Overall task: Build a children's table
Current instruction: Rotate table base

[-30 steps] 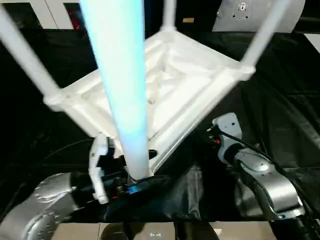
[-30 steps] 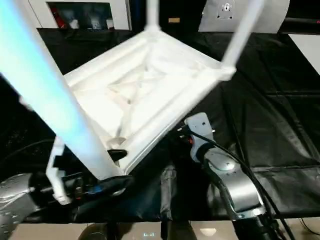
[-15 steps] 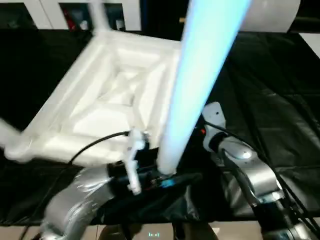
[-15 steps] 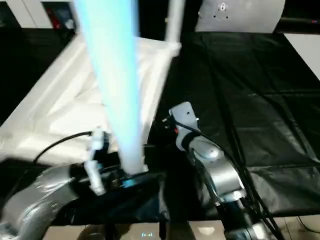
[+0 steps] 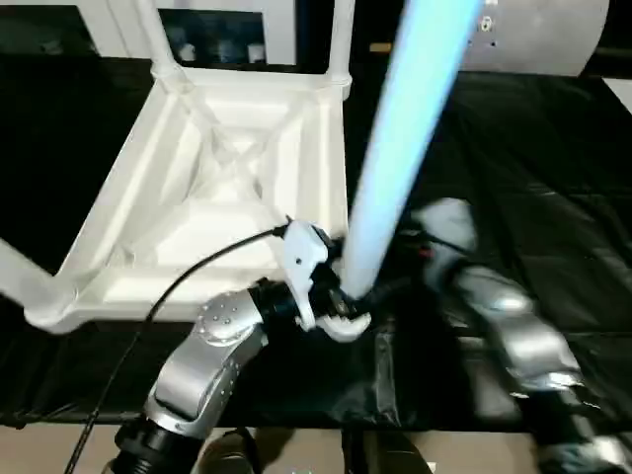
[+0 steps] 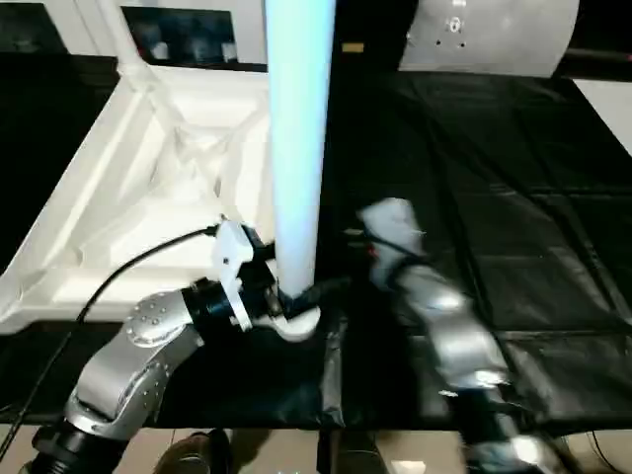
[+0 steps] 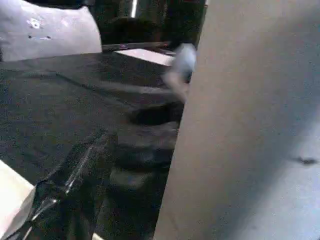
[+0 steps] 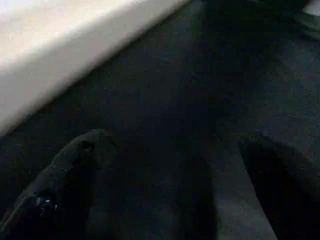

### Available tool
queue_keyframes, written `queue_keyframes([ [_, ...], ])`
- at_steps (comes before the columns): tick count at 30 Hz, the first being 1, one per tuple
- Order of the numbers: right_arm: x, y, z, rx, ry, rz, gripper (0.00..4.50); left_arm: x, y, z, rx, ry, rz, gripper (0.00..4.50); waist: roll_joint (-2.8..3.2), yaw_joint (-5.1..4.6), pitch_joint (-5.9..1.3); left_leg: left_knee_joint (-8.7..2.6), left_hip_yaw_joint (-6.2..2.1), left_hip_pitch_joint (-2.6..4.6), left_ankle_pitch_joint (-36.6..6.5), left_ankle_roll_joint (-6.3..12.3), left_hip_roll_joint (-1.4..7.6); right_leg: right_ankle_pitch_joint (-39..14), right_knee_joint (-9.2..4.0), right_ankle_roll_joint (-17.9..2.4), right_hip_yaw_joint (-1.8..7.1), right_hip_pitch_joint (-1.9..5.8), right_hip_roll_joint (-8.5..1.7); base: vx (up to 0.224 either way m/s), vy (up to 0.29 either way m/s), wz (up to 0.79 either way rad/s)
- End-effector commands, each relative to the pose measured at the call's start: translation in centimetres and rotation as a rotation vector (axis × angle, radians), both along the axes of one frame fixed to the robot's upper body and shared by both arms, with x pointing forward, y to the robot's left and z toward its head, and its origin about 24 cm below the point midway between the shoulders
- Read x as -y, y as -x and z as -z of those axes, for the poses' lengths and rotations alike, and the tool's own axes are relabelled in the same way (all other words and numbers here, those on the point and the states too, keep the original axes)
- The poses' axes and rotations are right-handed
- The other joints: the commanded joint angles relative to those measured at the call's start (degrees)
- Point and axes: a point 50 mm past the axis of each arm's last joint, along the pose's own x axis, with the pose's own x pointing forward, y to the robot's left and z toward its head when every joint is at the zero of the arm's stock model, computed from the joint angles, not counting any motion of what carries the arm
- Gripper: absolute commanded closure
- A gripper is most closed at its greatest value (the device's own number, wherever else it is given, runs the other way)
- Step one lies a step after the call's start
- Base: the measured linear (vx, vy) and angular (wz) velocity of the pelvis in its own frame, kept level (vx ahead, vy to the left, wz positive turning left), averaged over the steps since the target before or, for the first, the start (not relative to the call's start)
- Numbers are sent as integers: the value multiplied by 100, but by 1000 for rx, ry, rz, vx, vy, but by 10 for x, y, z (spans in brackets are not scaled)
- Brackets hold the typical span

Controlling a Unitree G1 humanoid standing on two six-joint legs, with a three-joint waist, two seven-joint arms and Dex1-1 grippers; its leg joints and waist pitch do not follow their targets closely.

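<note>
The children's table stands upside down on black cloth: its white ribbed tabletop (image 5: 197,197) lies flat with its legs pointing up. Two far legs (image 5: 158,39) rise at the back corners, and a third leg (image 5: 20,281) leans out at the near left. The near-right leg (image 5: 395,168) rises close to the camera. My left gripper (image 5: 360,296) is shut around that leg just above its socket, and in the left wrist view the leg (image 7: 250,130) sits very close. My right gripper (image 8: 175,145) is open, its fingers (image 8: 75,160) over bare cloth beside the tabletop's edge (image 8: 60,60).
My right arm (image 5: 494,316) reaches in from the right, just past the gripped leg. Black cloth (image 5: 553,148) covers the work surface to the right of the table. A white cabinet with glass doors (image 5: 217,30) and a grey rounded panel (image 5: 553,39) stand at the back.
The table has turned from a diamond stance to nearly square with me. My left arm has swung in towards the middle, holding the near leg. The right arm has shifted and is blurred.
</note>
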Motion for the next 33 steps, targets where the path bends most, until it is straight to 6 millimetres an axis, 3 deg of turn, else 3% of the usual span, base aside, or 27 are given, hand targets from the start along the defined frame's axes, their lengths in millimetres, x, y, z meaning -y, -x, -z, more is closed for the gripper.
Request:
queue_keyframes([
  [1, 6, 3, -5, 18, -11, -8, 0, -8, 1, 3, -10, -33, -1, 52, -74, 41, -520, -348, 5, 14, -1420, 269, 47, -2823, -452, -479, 165, 393, -260, 0, 0, 0],
  [5, 14, 12, -12, 25, -36, -62, 0, -22, 10, 11, -45, -98, 109, 52, -85, 36, -549, -329, 5, 32, -1374, 360, 37, -3029, -477, -346, 159, 360, -255, 0, 0, 0],
  [7, 11, 19, -17, 38, -59, -144, 0, -33, 12, 16, -73, -146, 157, 52, -64, 52, -565, -337, 12, 74, -1359, 411, 77, -2786, -454, -507, 163, 328, -242, 0, 0, 0],
  [11, 7, 29, -23, 40, -72, -268, 0, -51, 10, 21, -94, -235, 210, 52, -24, 93, -572, -365, 3, 79, -1284, 460, 111, -2365, -394, -738, 175, 350, -250, 0, 0, 0],
  [12, 6, 33, -24, 35, -71, -310, 0, -58, 8, 22, -99, -275, 225, 67, -24, 103, -606, -359, 9, 89, -1253, 444, 111, -2254, -378, -811, 179, 365, -253, 0, 0, 0],
  [13, 6, 38, -25, 25, -64, -357, 0, -65, 4, 23, -94, -326, 240, 77, -28, 116, -601, -366, 8, 89, -1273, 450, 105, -2270, -388, -821, 177, 365, -249, 0, 0, 0],
  [14, 5, 43, -26, 13, -56, -410, 0, -74, -1, 23, -88, -386, 256, 85, -9, 181, -627, -356, 16, 137, -1293, 484, 102, -2246, -392, -788, 191, 355, -243, 0, 0, 0],
  [16, 4, 51, -27, -20, -55, -485, 0, -83, -10, 21, -66, -464, 284, 89, 20, 198, -639, -367, 5, 116, -1284, 479, 96, -2194, -381, -798, 189, 388, -261, 0, 0, 0],
  [22, 1, 68, -27, -87, -71, -624, 0, -90, -21, 16, -64, -533, 340, 133, 23, 260, -694, -363, 8, 112, -1282, 393, 122, -2053, -358, -1027, 198, 418, -298, 0, 0, 0],
  [24, -1, 77, -27, -119, -86, -677, 0, -94, -26, 17, -68, -555, 374, 167, 21, 270, -690, -363, 8, 121, -1426, 377, 108, -2353, -398, -923, 191, 418, -301, 0, 0, 0],
  [28, -1, 80, -27, -128, -89, -685, 0, -95, -27, 18, -79, -560, 405, 190, 13, 279, -668, -370, -32, 160, -1706, 210, 82, -3527, -524, -514, 146, 396, -330, 0, 0, 0],
  [33, -1, 83, -27, -141, -92, -684, 0, -97, -29, 22, -99, -582, 443, 223, 23, 275, -643, -369, -43, 195, -1879, 197, 65, -3866, -600, -334, 114, 335, -300, 0, 0, 0],
])
